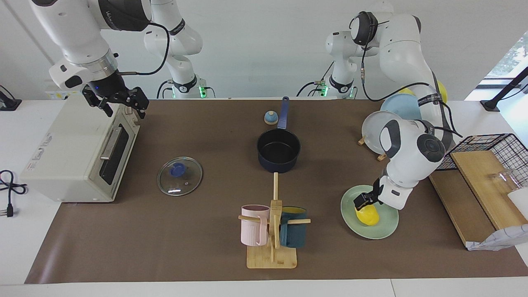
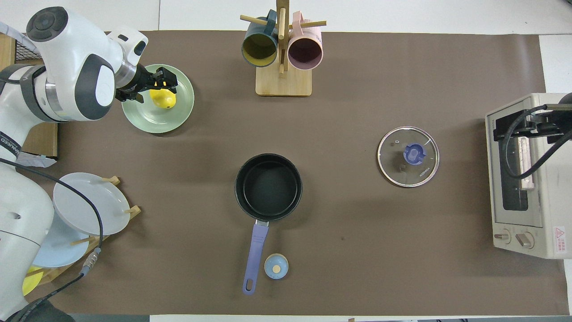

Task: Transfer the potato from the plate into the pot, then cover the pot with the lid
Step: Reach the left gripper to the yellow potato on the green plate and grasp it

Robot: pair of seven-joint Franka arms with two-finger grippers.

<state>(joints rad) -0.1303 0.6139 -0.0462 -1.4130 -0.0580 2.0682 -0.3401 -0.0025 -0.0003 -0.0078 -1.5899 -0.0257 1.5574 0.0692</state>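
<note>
The yellow potato lies on the mint-green plate toward the left arm's end of the table. My left gripper is down over the plate, open, its fingertips straddling the end of the potato nearer the robots. The dark navy pot stands mid-table, nothing inside it, its handle pointing to the robots. The glass lid lies flat on the mat toward the right arm's end. My right gripper waits open above the toaster oven.
A toaster oven stands at the right arm's end. A wooden mug rack with two mugs stands farther from the robots than the pot. A small bell sits beside the pot's handle. A plate rack and wooden boards flank the plate.
</note>
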